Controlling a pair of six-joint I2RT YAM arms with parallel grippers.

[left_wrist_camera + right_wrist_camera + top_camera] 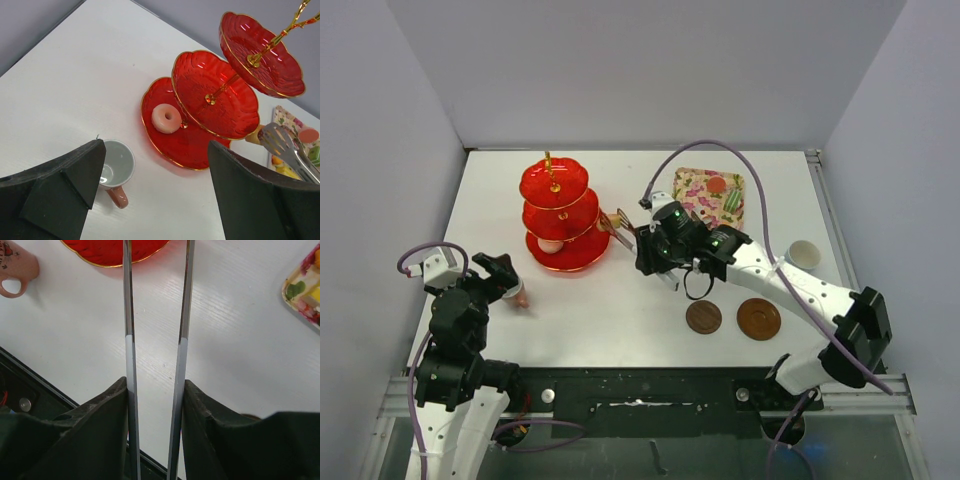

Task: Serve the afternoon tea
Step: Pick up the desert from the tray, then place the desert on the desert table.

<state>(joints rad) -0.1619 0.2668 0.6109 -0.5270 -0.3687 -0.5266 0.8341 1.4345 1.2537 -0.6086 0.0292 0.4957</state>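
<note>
Pink cup (116, 167) near wide-open left pincer (157, 150); right pincer (155, 385) clamps tongs (128, 315), tips seemingly beside stand (560, 215).

Back-left centre is blocked by red translucent three-tier stand w/ gold handle (558, 215). Bare white tabletop (610, 310) in front of it gives a wide lane betw. stand & two round brown saucers (703, 317) at front-right. Small pink cup (520, 296) sits just by left gripper (503, 272), near stand's front-left rim. Strip left of stand is bare. Right arm (790, 285) lies diagonally across right half. Right gripper (655, 250) clamps long metal tongs (620, 228), tips just beside stand's right side, so that approach is shut. Floral rectangular tray (708, 195) & small pale cup (803, 254) take up back-right.
</note>
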